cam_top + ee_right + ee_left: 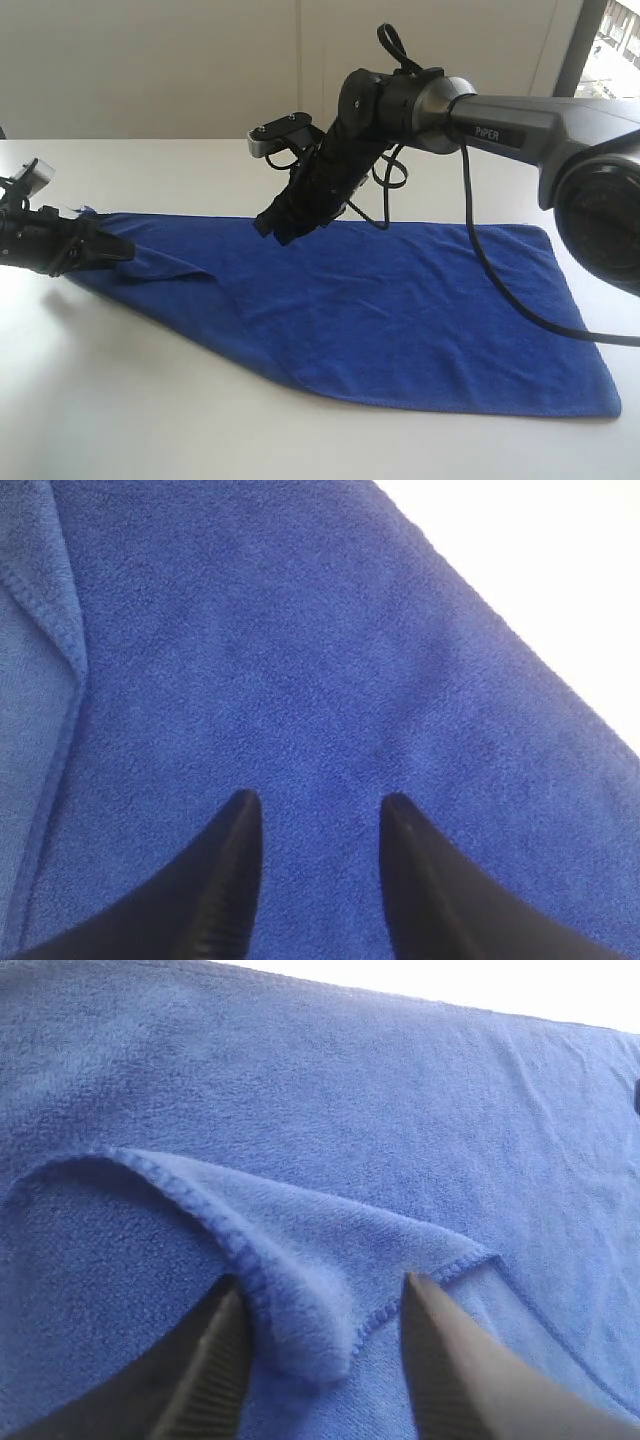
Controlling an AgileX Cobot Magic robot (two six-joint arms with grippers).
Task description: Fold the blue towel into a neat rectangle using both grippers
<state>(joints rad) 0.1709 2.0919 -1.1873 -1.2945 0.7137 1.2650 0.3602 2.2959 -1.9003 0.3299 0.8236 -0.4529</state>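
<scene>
Straddling a blue towel [400, 300] fold, left hand [320, 1290] released; right hand [320, 800] released above cloth.

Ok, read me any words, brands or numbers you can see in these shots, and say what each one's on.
"PiPER": white letters on the grey link of the right arm, exterior view.
Nothing else to read: no text on the towel or the table, and none in either wrist view.
</scene>
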